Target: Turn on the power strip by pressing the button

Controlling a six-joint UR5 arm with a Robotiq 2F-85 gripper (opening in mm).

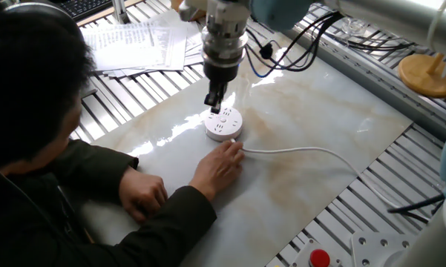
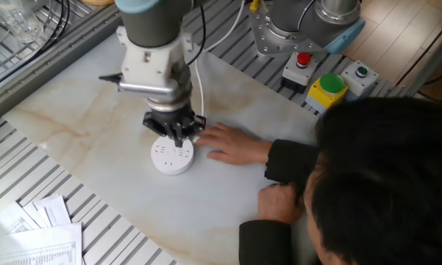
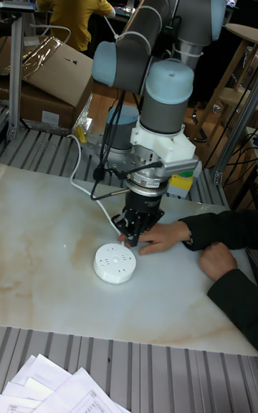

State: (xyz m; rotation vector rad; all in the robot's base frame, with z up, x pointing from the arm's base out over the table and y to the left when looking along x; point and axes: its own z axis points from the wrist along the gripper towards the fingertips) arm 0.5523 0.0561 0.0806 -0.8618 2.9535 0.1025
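The power strip is a small round white puck with dark socket holes, lying in the middle of the marble slab. It also shows in the other fixed view and the tall view. Its thin white cord runs off to the right. My gripper points straight down over the strip's far edge, fingers shut together into one narrow tip with nothing held. Whether the tip touches the puck I cannot tell. From the other side the gripper covers the strip's rear rim.
A person's hand rests on the slab right beside the strip, at the cord's root, close to my fingers. Papers lie at the back left. Button boxes and a red stop button sit off the slab.
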